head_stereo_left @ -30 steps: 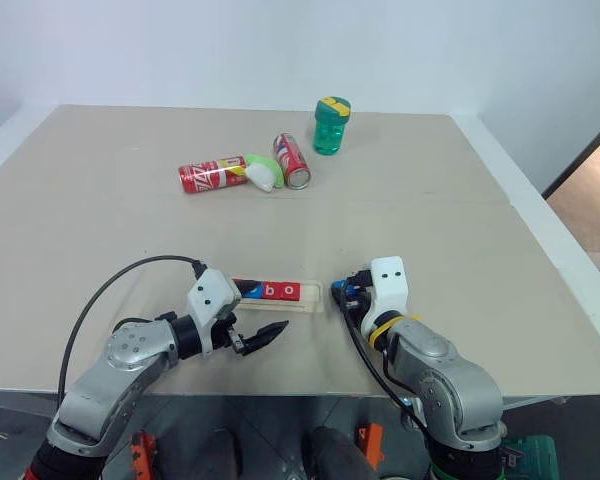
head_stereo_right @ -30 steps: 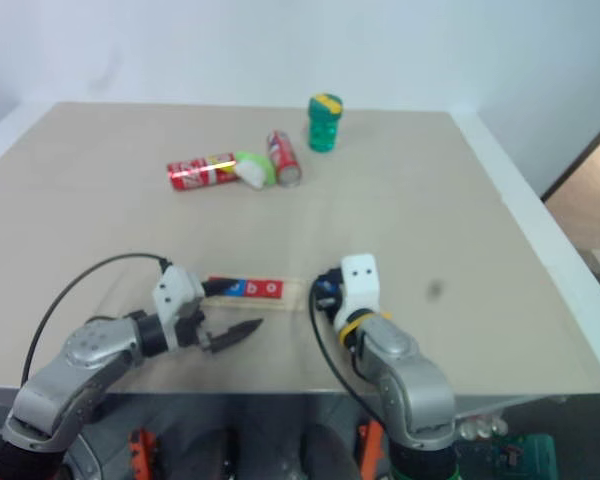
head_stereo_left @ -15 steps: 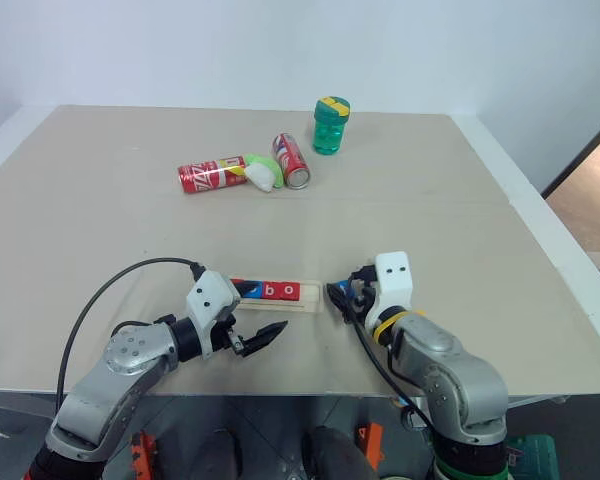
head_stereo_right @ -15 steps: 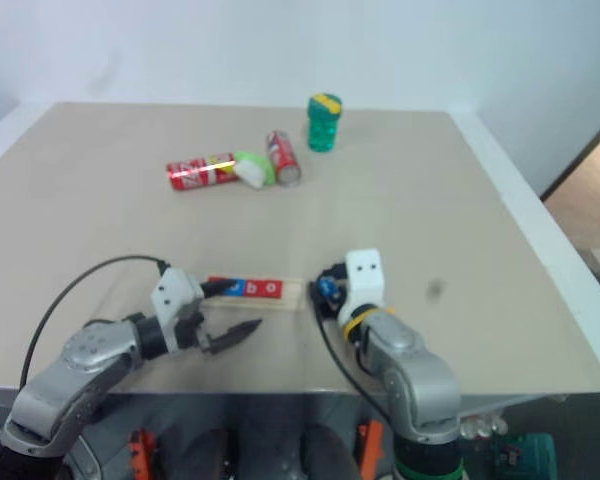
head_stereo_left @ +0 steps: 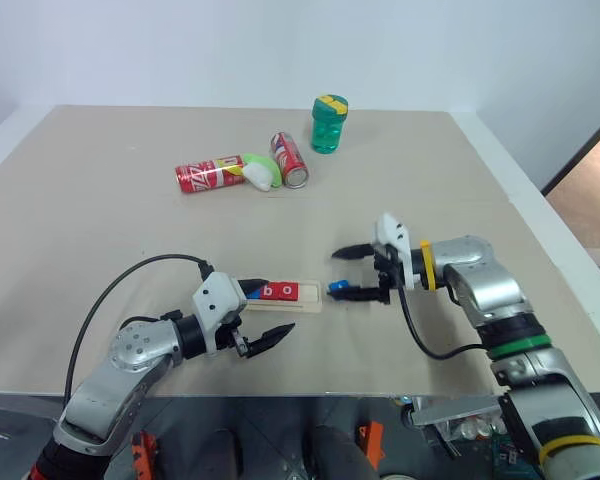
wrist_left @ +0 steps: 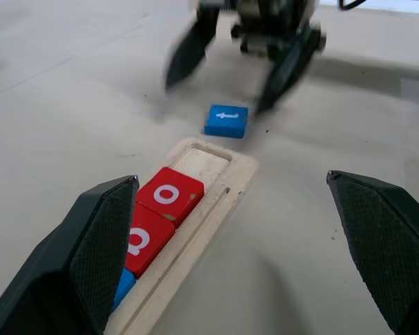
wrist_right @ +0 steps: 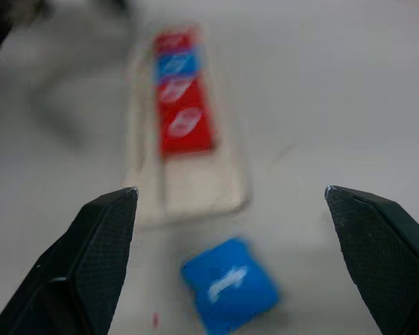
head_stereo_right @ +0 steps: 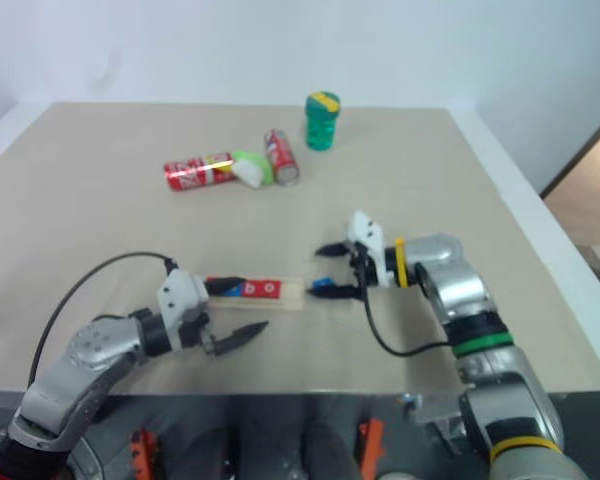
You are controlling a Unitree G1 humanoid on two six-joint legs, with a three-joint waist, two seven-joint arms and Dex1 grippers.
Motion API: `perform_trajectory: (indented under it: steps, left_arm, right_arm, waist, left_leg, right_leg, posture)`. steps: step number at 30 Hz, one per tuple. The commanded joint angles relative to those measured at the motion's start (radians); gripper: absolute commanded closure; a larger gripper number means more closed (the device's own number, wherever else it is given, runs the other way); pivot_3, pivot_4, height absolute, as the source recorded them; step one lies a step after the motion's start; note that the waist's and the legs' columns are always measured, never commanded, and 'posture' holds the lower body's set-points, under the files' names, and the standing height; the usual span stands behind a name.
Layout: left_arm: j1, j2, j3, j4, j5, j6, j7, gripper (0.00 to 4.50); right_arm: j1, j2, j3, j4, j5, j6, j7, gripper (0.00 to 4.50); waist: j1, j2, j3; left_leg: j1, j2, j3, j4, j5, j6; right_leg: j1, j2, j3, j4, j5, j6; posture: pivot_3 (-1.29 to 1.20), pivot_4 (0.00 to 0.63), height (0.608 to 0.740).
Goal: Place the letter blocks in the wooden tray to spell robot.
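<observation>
Blue and flat, the t block (wrist_left: 226,121) lies on the table (head_stereo_left: 130,200) just past the wooden tray (wrist_left: 216,183)'s vacant end slot, looking light, stiff and slick, best pinched across opposite edges by the wide-open right claw (head_stereo_left: 360,271), while the left claw (head_stereo_left: 263,340) hangs open.

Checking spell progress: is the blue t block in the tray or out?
Out. The blue t block lies flat on the table just past the wooden tray, whose end slot is bare.

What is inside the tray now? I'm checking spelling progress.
Four tiles fill the tray: red, blue, red b, red o. Its end slot is bare. The first two letters are unreadable.
</observation>
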Motion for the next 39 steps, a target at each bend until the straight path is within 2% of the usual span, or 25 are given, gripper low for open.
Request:
perform_trajectory:
  steps: [1,6,7,12,19,24,29,32,34,38,39]
  left_arm:
    - [0.018,-0.005,0.035,-0.047,-0.030,-0.011,0.004,0.00]
    - [0.030,-0.002,0.037,-0.064,-0.025,-0.009,0.015,0.00]
    - [0.031,-0.002,0.036,-0.065,-0.023,-0.008,0.018,0.00]
    - [0.045,-0.005,0.038,-0.068,-0.021,0.002,0.032,0.00]
    - [0.038,-0.013,0.031,-0.054,-0.026,0.013,0.044,0.00]
    - [0.019,-0.017,0.021,-0.030,-0.018,0.009,0.036,0.00]
    - [0.009,-0.018,0.014,-0.006,-0.008,-0.004,0.025,0.00]
    - [0.002,-0.021,0.011,0.007,-0.002,-0.011,0.022,0.00]
    - [-0.002,-0.024,0.007,0.016,0.003,-0.016,0.019,0.00]
    - [0.002,-0.022,0.007,0.021,0.002,-0.025,-0.002,0.00]
    - [0.003,-0.021,0.006,0.024,0.005,-0.028,-0.005,0.00]
  right_arm:
    - [-0.090,0.026,0.000,0.178,-0.044,-0.198,0.092,0.07]
    - [-0.132,0.052,-0.003,0.338,-0.094,-0.313,0.119,0.07]
    - [-0.134,0.056,-0.008,0.358,-0.098,-0.327,0.121,0.31]
    - [-0.097,0.043,-0.017,0.365,-0.098,-0.302,0.141,0.31]
    - [0.068,-0.018,-0.033,0.105,-0.029,-0.106,0.156,0.31]
    - [0.177,-0.045,-0.054,-0.093,0.006,0.041,0.082,0.31]
    - [0.216,-0.041,-0.066,-0.166,0.005,0.104,0.021,0.31]
    - [0.226,-0.035,-0.069,-0.181,-0.012,0.118,-0.022,1.21]
    - [0.223,-0.030,-0.068,-0.174,-0.020,0.124,-0.049,2.14]
    - [0.220,-0.025,-0.059,-0.177,-0.024,0.142,-0.078,3.30]
    - [0.222,-0.025,-0.058,-0.183,-0.023,0.146,-0.080,3.30]
  waist:
    - [0.001,0.000,0.000]
    - [0.005,0.001,0.000]
    - [0.005,0.001,0.000]
    - [0.005,0.001,0.000]
    - [0.010,0.001,0.000]
    - [0.009,0.001,0.000]
    - [0.009,0.001,0.000]
    - [0.008,0.001,0.000]
    - [0.008,0.001,0.000]
    - [0.008,0.001,0.000]
    - [0.008,0.001,0.000]
  left_leg:
    - [0.000,0.000,0.000,0.000,-0.001,0.000]
    - [-0.001,-0.001,0.000,0.001,-0.002,-0.002]
    - [-0.001,-0.001,0.000,0.002,-0.002,-0.002]
    - [0.000,-0.001,0.000,0.004,-0.002,-0.002]
    - [0.001,-0.002,-0.002,0.005,-0.001,-0.002]
    - [0.002,-0.001,-0.002,0.005,-0.001,-0.002]
    - [0.003,-0.001,-0.003,0.005,-0.001,-0.002]
    - [0.003,-0.001,-0.003,0.005,-0.001,-0.002]
    - [0.003,-0.001,-0.003,0.005,-0.001,-0.002]
    - [0.003,-0.001,-0.002,0.005,-0.001,-0.002]
    - [0.003,-0.001,-0.002,0.005,-0.001,-0.002]
  right_leg:
    - [0.000,0.000,0.000,0.000,0.000,-0.001]
    - [0.001,-0.001,0.000,0.000,0.000,-0.001]
    - [0.001,-0.002,0.000,0.001,0.000,-0.001]
    - [0.002,-0.002,0.000,0.002,0.001,-0.001]
    - [0.004,-0.002,-0.001,0.002,0.001,0.000]
    - [0.004,-0.002,-0.001,0.002,0.001,0.000]
    - [0.005,-0.002,-0.001,0.003,0.001,0.000]
    - [0.005,-0.002,-0.001,0.003,0.000,0.002]
    - [0.005,-0.001,-0.001,0.003,-0.001,0.003]
    - [0.005,-0.001,-0.001,0.003,-0.001,0.003]
    - [0.005,-0.001,-0.001,0.003,-0.001,0.003]
  posture:
    - [0.00,0.150,0.740]
    - [0.00,0.150,0.740]
    - [0.00,0.150,0.740]
    - [0.00,0.150,0.740]
    - [0.00,0.150,0.740]
    - [0.00,0.150,0.740]
    - [0.00,0.150,0.740]
    - [0.00,0.150,0.740]
    - [0.00,0.150,0.740]
    - [0.00,0.150,0.740]
    - [0.00,0.150,0.740]
